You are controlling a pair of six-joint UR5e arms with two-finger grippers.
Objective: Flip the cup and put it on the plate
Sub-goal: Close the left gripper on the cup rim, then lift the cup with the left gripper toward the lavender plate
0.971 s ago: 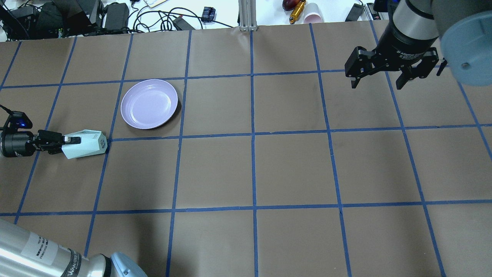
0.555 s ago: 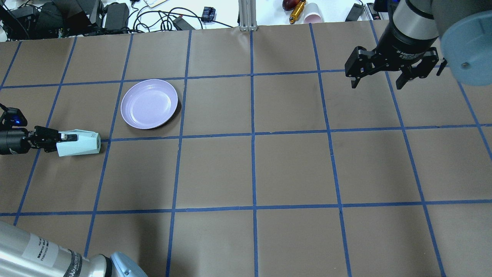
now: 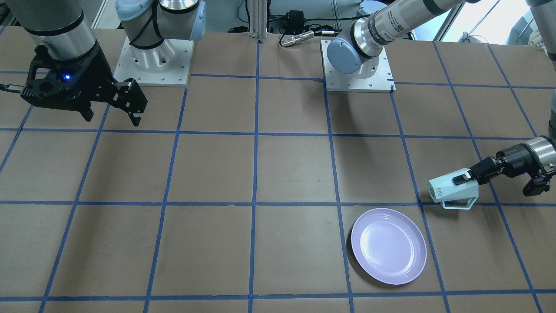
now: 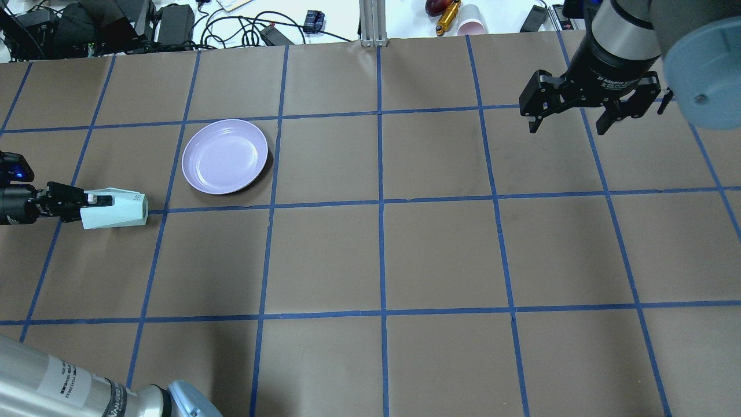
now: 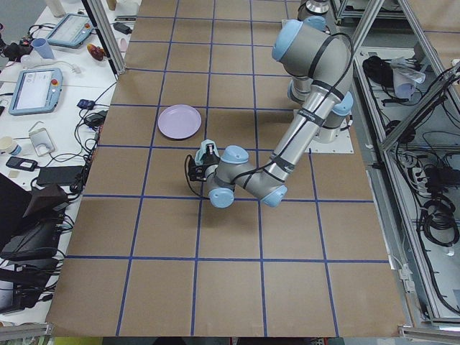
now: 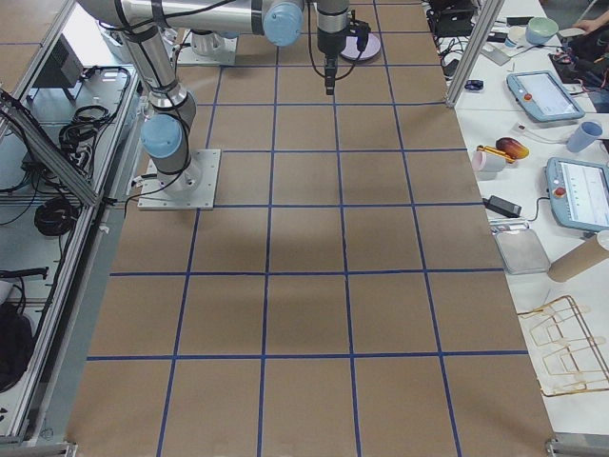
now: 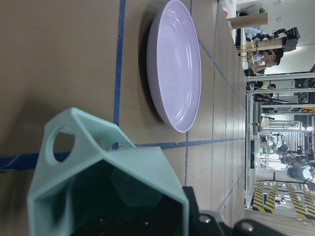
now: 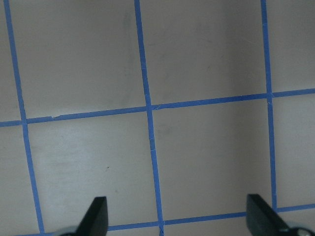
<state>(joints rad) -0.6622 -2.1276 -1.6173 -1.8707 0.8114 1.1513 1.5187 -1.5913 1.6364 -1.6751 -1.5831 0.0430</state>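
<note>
The pale mint-green faceted cup (image 4: 118,212) lies on its side in my left gripper (image 4: 92,202), which is shut on its rim wall, one finger inside the mouth. It hangs just above the table at the left edge. Its base with dark lettering points toward the table's middle (image 3: 438,191), and its handle (image 3: 461,204) faces away from the robot. In the left wrist view the cup's mouth (image 7: 108,196) fills the foreground. The lavender plate (image 4: 224,156) sits empty beyond it (image 3: 388,245) (image 7: 174,64). My right gripper (image 4: 570,119) is open and empty, high at the far right (image 8: 179,216).
Cables, power adapters and a pink paper cup (image 4: 470,22) lie beyond the table's far edge. A metal post (image 4: 371,23) stands at the back centre. The two arm bases (image 3: 152,61) (image 3: 356,65) are bolted on the robot's side.
My left gripper has lifted the cup slightly. The plate and my right arm have not moved.
</note>
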